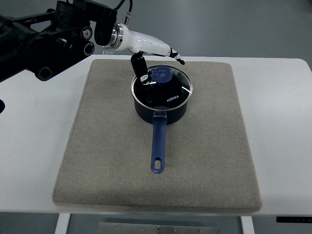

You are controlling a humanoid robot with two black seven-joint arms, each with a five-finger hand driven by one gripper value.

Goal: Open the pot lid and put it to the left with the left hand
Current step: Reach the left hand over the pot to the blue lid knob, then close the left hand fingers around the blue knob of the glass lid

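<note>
A dark blue pot (161, 108) stands on the grey mat (107, 146), its long blue handle (158, 144) pointing toward the near edge. A glass lid (170, 92) with a blue knob (161, 74) sits closed on the pot. My left hand (156, 61) reaches in from the upper left and hovers at the lid's far rim. Its fingers are spread: black fingertips (141, 73) hang just left of the knob, another finger (178, 59) points past the pot's far side. It holds nothing.
The mat lies on a white table (34, 146). Bare mat (105, 112) stretches to the left of the pot. The black left arm (44, 39) fills the upper left corner.
</note>
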